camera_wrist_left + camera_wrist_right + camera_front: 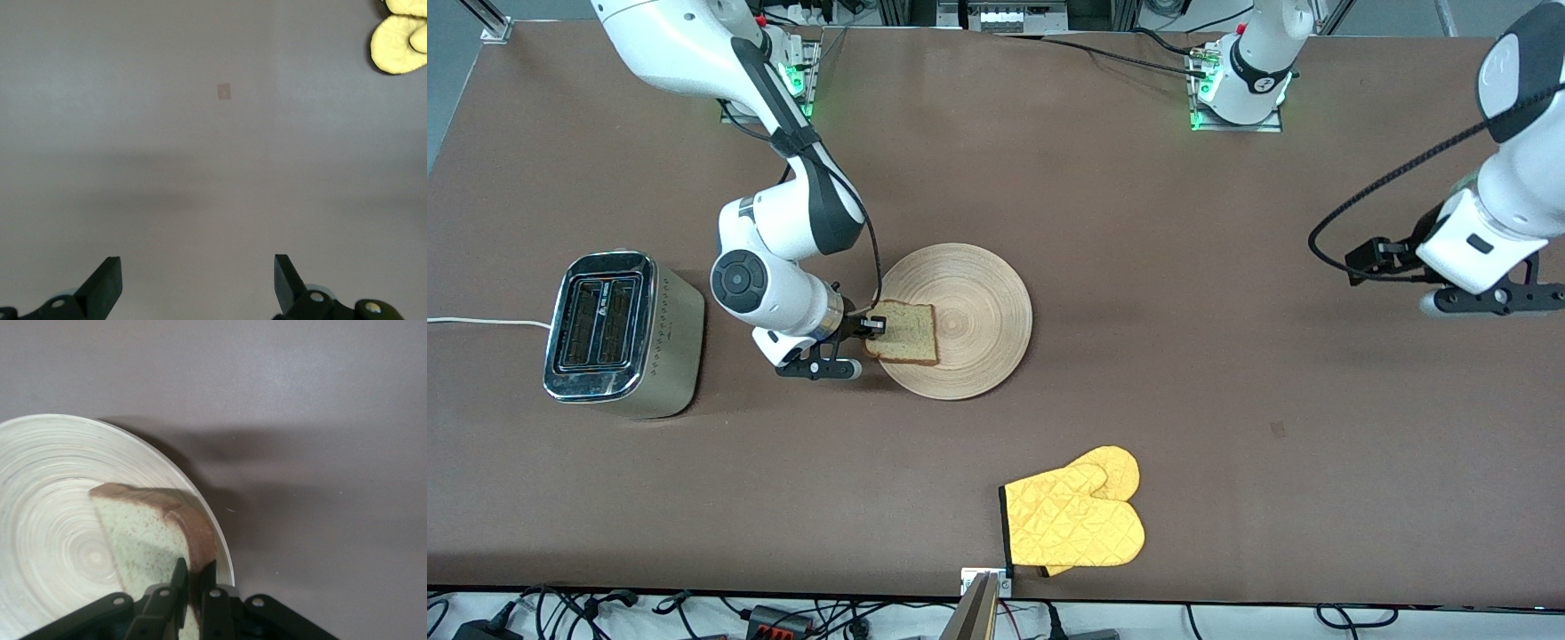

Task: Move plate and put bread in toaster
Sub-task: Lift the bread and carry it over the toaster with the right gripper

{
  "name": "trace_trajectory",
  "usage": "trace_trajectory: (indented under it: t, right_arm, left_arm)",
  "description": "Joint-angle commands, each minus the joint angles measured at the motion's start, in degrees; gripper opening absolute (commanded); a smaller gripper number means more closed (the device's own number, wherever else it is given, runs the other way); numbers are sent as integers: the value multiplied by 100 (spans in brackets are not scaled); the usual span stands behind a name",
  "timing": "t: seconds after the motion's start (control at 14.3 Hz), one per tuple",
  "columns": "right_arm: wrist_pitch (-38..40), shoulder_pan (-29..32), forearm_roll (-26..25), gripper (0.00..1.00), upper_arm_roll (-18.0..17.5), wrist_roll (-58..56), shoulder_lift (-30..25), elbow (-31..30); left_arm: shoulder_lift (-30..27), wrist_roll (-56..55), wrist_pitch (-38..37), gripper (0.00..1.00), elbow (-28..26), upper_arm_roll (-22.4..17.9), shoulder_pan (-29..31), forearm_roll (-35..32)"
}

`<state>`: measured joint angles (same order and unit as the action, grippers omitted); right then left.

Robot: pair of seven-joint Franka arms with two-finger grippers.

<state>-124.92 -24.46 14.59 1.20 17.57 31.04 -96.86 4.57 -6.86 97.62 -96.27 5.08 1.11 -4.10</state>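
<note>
Toaster: we see it standing upright at the right arm's end of the table, both slots facing up, its white cord running off toward the table edge.
Right gripper: above the plate's rim on the toaster's side; we find its fingers clenched on one edge of the bread, pinching the crust.
Bread: one square slice, held up above the plate near the rim that faces the toaster, with its gripped edge tilted up in the right wrist view.
Plate: round wooden plate with concentric rings, flat on the table, near the table's middle, well apart from the toaster.
Oven mitt: yellow quilted mitt, nearer to the front camera than the plate, close to the table's edge.
Left gripper: this arm waits over bare table at its own end; we see its fingers spread wide, released, grasping nothing.
</note>
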Motion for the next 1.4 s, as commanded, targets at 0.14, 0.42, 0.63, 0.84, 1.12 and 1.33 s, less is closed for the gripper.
trace_trajectory:
  t: [0.14,0.42,0.63,0.84,1.12,1.33]
  right_arm:
    - [1773,310,-341,0,459,-43,-572,814]
    - [3244,311,-1132,0,1039,-367,-633,1669]
    - [3474,302,-2054,0,1277,-877,-730,1714]
    - [3492,302,-2785,0,1549,-1518,-844,1714]
    - [3510,275,-3558,0,1840,-1968,-889,1714]
    - [3712,284,-3981,0,1822,-1942,-836,1592]
  left_arm:
    - [-360,-227,-137,100,-323,255,-111,164]
    - [-508,-782,-138,100,-181,222,-67,383]
    - [-589,-774,-156,100,-182,283,-49,410]
    - [-746,-747,-95,100,-478,336,-76,436]
    - [-729,-677,196,100,-568,292,-23,542]
    - [-738,-755,266,100,-568,301,-85,586]
